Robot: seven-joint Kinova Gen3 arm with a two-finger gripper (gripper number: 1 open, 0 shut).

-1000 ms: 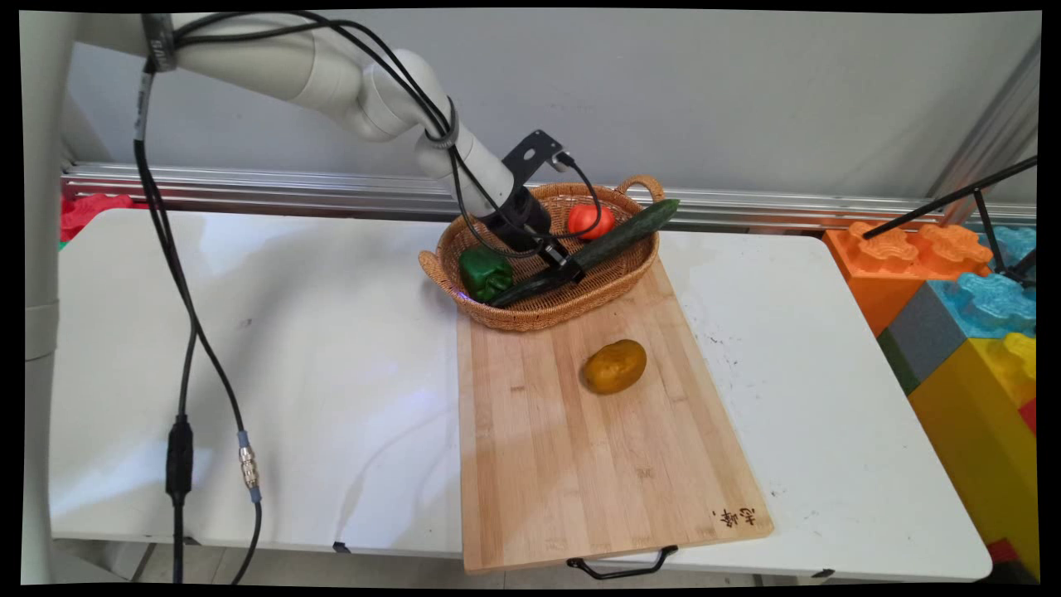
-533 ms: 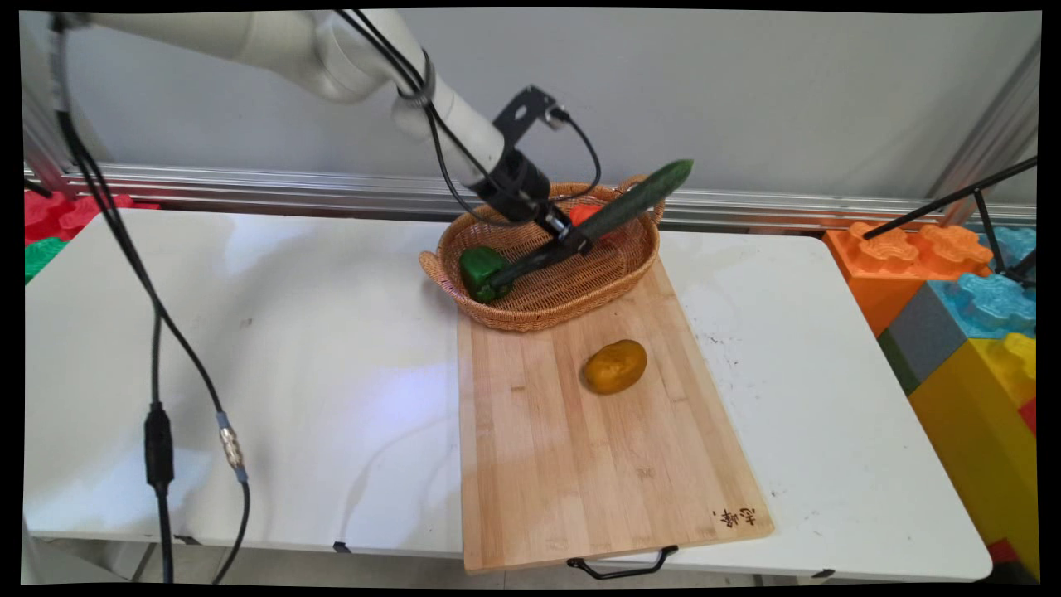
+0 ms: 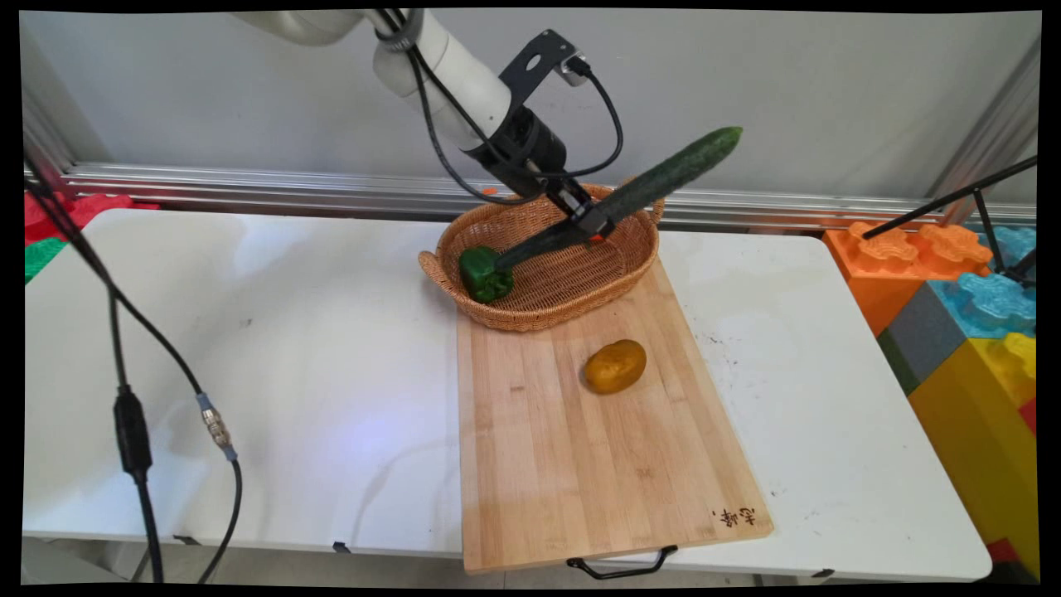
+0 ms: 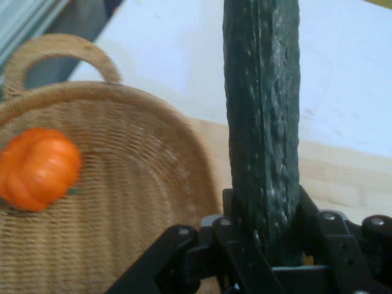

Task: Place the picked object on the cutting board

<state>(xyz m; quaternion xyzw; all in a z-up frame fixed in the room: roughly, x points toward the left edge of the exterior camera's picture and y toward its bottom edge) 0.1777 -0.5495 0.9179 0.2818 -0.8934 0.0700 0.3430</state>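
White table [image 3: 331, 348]; gripper [image 3: 590, 220] clamped on cucumber [image 3: 655, 182], tilted; basket [image 3: 572, 290] below; tomato [image 4: 38, 166] inside.

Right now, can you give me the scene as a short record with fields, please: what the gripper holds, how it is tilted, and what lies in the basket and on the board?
gripper: gripper, jaws shut on the cucumber
cucumber tilt: right end raised, left end low near the green pepper
wicker basket: green pepper, orange-red tomato
cutting board: potato
basket position: far end of the board
table: white, carries the board
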